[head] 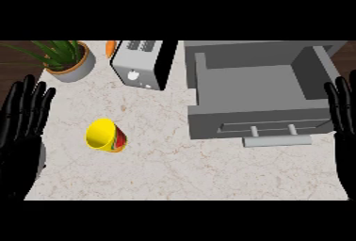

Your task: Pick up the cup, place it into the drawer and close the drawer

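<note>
Left hand [22,127] was seen at the near left edge, fingers straight and spread, nothing held. Right hand [342,110] was seen at the right edge, fingers likewise straight, nothing held. The cup [106,135], yellow, was noted on the counter [181,169] at near left, upright, its mouth turned up, just right of the left hand but apart from it. Farther right, the drawer [257,94] was found pulled open, nothing visible inside, handle [274,129] toward the near side. Farthest off, a toaster [142,63] and potted plant [66,59] were recorded. The pick-up was judged not yet begun; a reach to the cup by the nearer left hand was judged needed next.
</note>
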